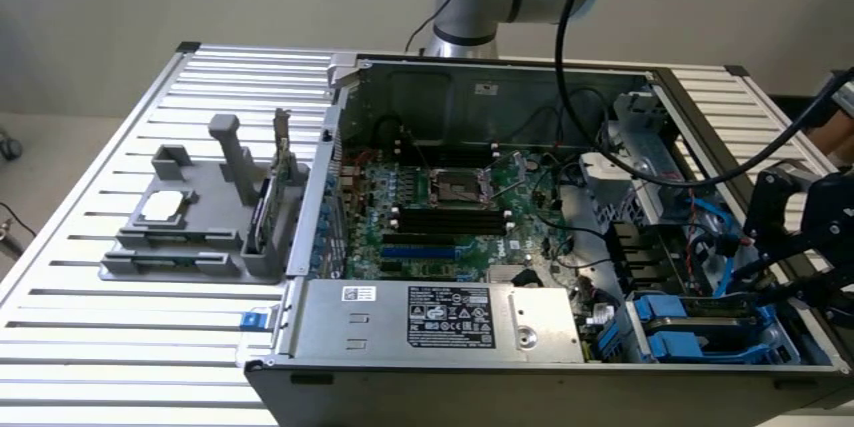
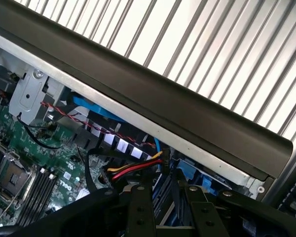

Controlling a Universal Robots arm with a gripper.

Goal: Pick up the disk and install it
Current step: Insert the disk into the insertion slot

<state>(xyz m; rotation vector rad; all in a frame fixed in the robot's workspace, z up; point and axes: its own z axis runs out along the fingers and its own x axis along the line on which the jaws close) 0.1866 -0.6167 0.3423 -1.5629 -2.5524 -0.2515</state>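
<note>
The black pincer (image 1: 766,272) is held low over the drive bay of the open grey computer case (image 1: 400,372), probably to line up with a slot. The blue-framed flat disk (image 1: 667,315) is seen just beneath it. Whether the disk is gripped cannot be told.

Black label (image 1: 451,314) on grey metal power-supply box (image 1: 534,332): white print, too small to read.
White sticker (image 1: 360,293), at its 9 o'clock: illegible.
Green motherboard (image 2: 64,173): white lettering, illegible.

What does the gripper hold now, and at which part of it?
It cannot be told. The gripper hangs near the blue drive carriers, and any grip is hidden.
</note>
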